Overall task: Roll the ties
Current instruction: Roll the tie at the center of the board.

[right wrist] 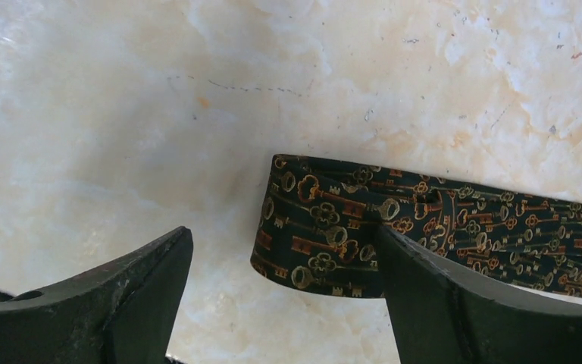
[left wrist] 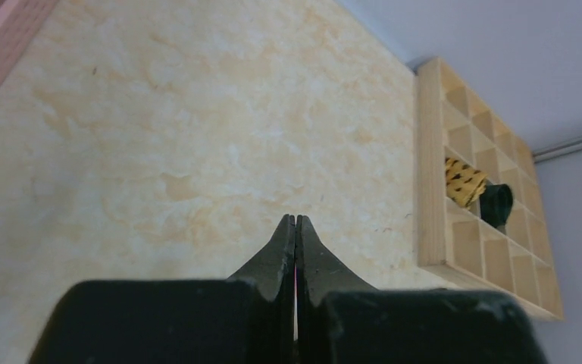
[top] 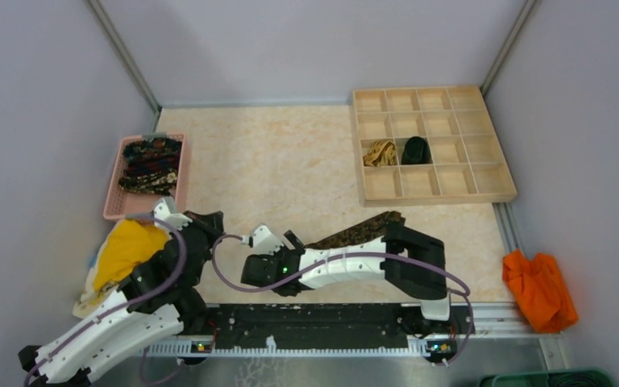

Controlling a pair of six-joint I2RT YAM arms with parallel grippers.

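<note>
A dark tie [top: 363, 230] with a gold key pattern lies flat on the table in front of the right arm. My right gripper [top: 292, 239] is open just above its folded end. In the right wrist view the tie [right wrist: 333, 227] lies between the open gripper's [right wrist: 282, 231] fingers, close to the right finger [right wrist: 424, 288]. My left gripper [top: 212, 219] is shut and empty; its closed tips [left wrist: 295, 220] hover over bare table. Several dark patterned ties [top: 151, 164] are piled in a pink basket [top: 113, 193]. A tan-gold rolled tie [top: 380, 152] and a black one [top: 416, 150] sit in adjoining compartments.
A wooden compartment tray [top: 439, 197] stands at the back right; it also shows in the left wrist view [left wrist: 432, 174]. A yellow cloth [top: 127, 250] lies under the left arm. An orange cloth [top: 540, 286] lies at the right edge. Grey walls enclose the table.
</note>
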